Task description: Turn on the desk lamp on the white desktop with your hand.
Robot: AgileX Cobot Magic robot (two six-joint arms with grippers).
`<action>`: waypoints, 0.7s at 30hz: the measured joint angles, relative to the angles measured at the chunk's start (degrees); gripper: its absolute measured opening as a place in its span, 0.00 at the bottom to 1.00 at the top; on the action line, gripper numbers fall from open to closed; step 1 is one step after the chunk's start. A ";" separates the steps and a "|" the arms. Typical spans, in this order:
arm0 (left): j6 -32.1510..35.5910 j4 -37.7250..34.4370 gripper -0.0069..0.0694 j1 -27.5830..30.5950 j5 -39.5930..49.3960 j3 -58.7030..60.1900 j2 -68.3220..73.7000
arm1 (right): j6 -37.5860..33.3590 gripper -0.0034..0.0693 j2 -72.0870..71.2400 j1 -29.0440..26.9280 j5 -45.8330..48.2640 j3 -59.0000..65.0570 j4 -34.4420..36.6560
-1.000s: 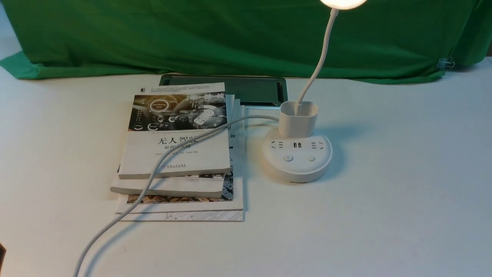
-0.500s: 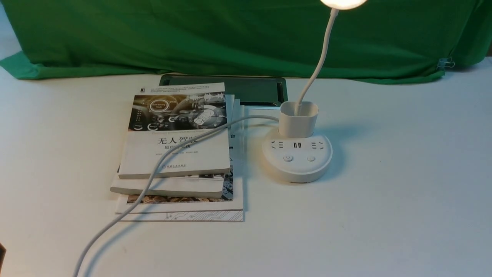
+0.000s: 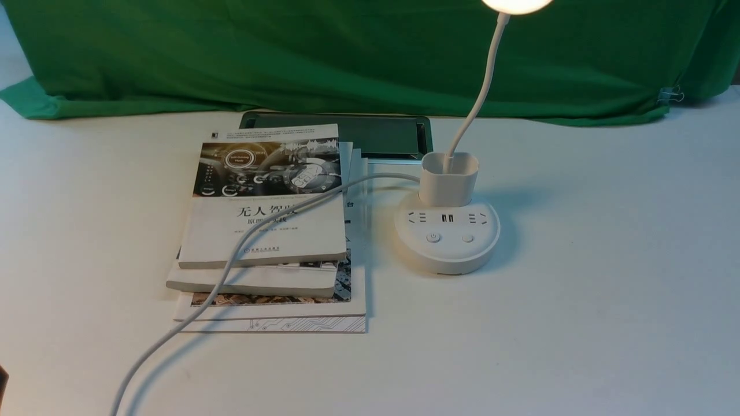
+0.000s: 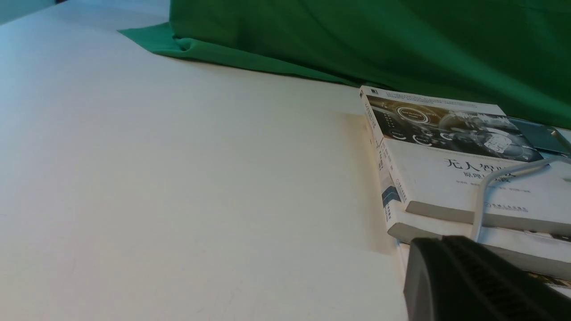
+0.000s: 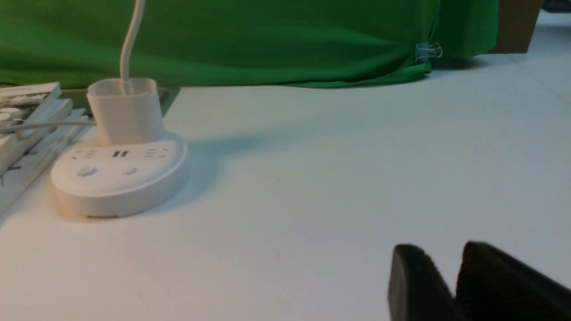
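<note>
The white desk lamp (image 3: 447, 240) stands on the white desktop (image 3: 578, 323) right of the books, and its round head (image 3: 516, 4) glows at the top edge. Two round buttons (image 3: 433, 237) sit on the front of its base below the cup-shaped holder (image 3: 449, 179). Its white cord (image 3: 231, 260) runs over the books toward the front left. Neither hand shows in the front view. In the right wrist view my right gripper (image 5: 444, 250) hangs open over bare desktop, well away from the lamp base (image 5: 118, 178). My left gripper (image 4: 439, 243) is shut beside the book stack.
A stack of books (image 3: 266, 231) lies left of the lamp, with a dark flat tablet-like slab (image 3: 370, 136) behind it. A green cloth backdrop (image 3: 347, 58) closes off the back, held by a clip (image 3: 669, 95) at the right.
</note>
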 joint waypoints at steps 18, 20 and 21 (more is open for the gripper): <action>0.00 0.04 0.12 0.00 0.00 0.00 0.00 | 0.00 0.37 0.00 -5.59 0.00 0.00 0.00; 0.00 0.06 0.12 0.00 0.00 0.00 0.00 | 0.00 0.37 0.00 -5.59 0.00 0.00 0.00; 0.00 0.11 0.12 0.00 0.00 0.00 0.00 | 0.00 0.37 0.00 -5.59 0.00 0.00 0.00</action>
